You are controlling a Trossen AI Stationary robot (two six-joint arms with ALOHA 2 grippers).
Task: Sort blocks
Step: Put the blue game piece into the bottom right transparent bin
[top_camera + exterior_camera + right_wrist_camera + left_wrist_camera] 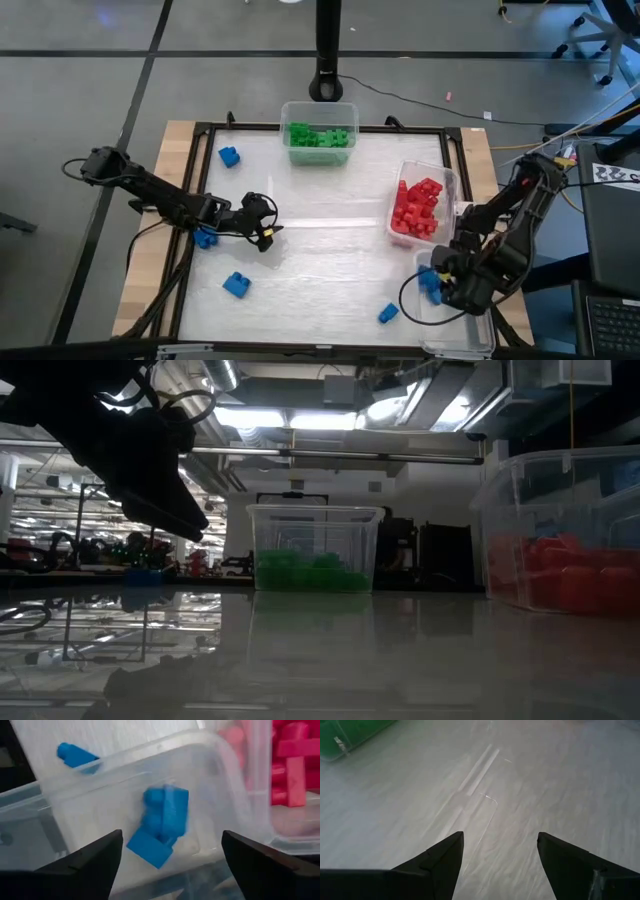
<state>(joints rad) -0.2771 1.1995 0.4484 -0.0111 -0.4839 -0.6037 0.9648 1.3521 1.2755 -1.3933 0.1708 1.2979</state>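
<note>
**Blue bricks over the near-right tub, R jaws wide, nothing gripped**

R gripper (167,865) sits above the clear tub (470,330) at the table's near-right corner, jaws spread wide w/ no contact on anything. Betw its fingers in the R wrist view: a clump of blue blocks (161,827), blurred, long axis tilted diagonally, lower brick's corner pointing toward the cam. Can't tell if it's resting on the tub floor or mid-air. In the high view the same blue bit (430,285) shows at the tub's left edge, partly under the arm.

L gripper (262,232) hovers over bare white table (330,250) left of centre, jaws wide, empty; only table surface shows betw its fingers (445,862).

Loose blue blocks on the table: one far-left (229,156), one just beside the L arm (206,238), one near-left (236,284), one near-centre (388,313) just left of the corner tub – its long axis runs diagonally; also seen past the tub wall (75,756).

Other stuff: green blocks (320,136) piled in the far-centre tub (318,108); red blocks (418,207) fill the right tub (450,180), which stands just beyond the corner tub, touching or nearly so. R arm covers most of the corner tub from above.
</note>
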